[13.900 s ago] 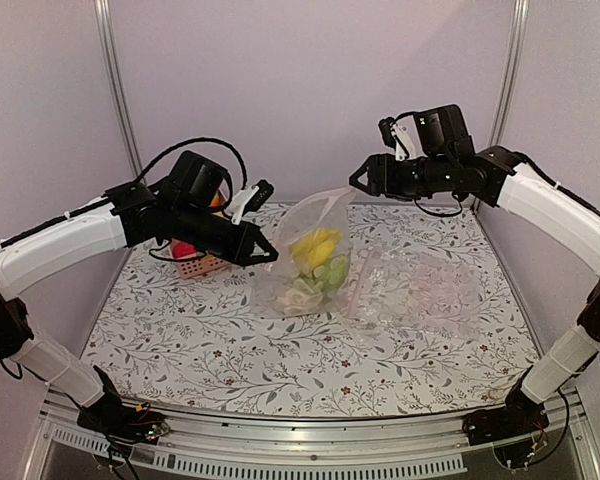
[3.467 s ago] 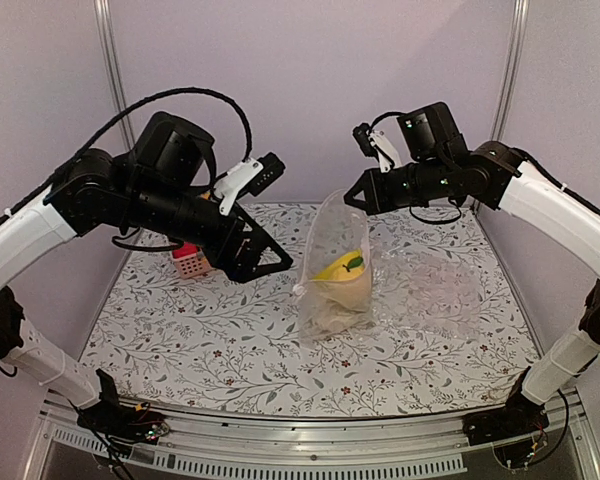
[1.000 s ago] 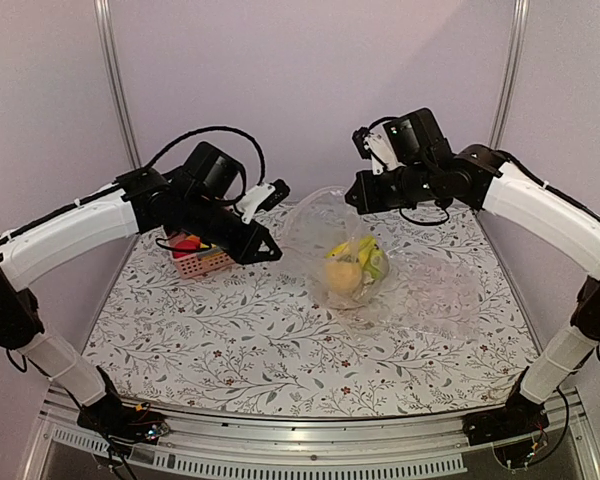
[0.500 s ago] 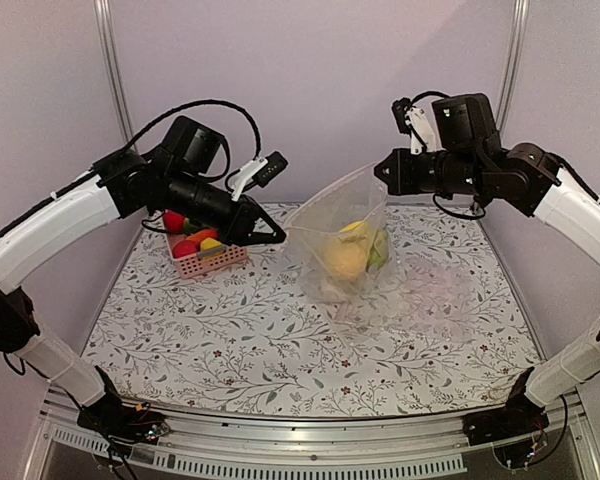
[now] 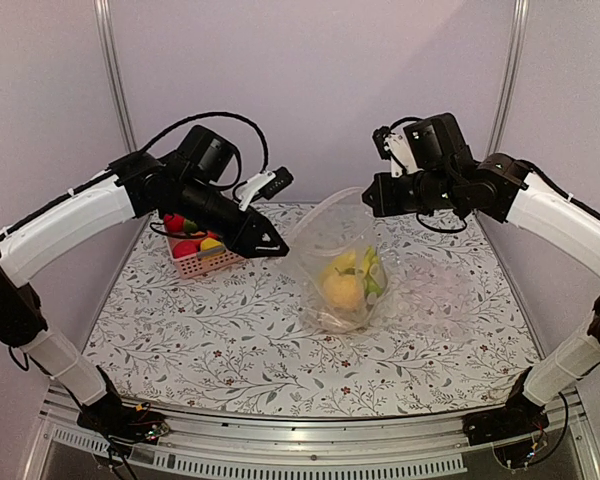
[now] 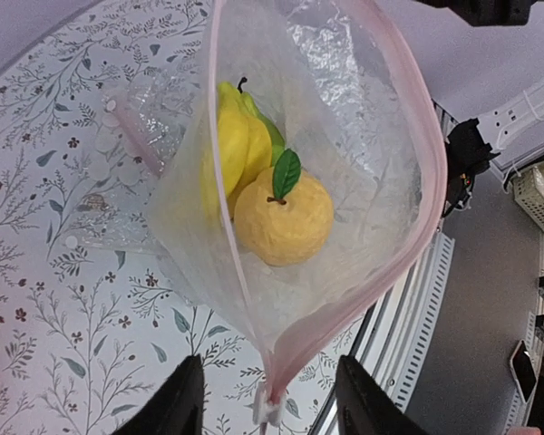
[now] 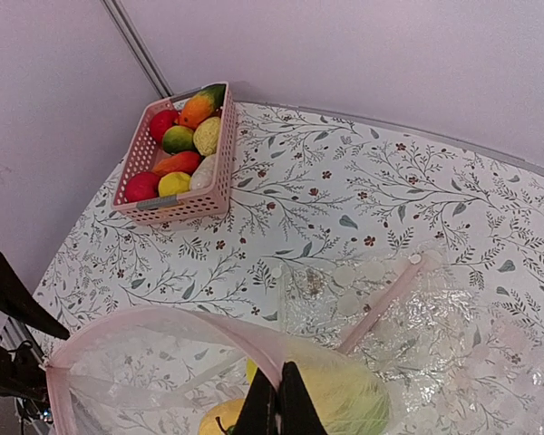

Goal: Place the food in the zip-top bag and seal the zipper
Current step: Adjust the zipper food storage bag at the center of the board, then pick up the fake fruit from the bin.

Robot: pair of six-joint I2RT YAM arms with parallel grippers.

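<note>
My right gripper pinches the zip-top bag rim so the toy fruit hangs inside, my left gripper spread alongside.

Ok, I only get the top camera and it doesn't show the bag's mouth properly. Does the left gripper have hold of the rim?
Observer: No. In the left wrist view the left gripper has its fingers apart, and the corner where the zipper ends sits loose between them.
Operator: And the right side?
Observer: The right wrist view shows the right gripper shut on the rim of the zip-top bag, so it is carrying that side.
Operator: Is the mouth open enough to drop more in?
Observer: It looks so. From the left wrist the zipper makes a wide loop, and the orange fruit with its green leaf shows straight through it.
</note>
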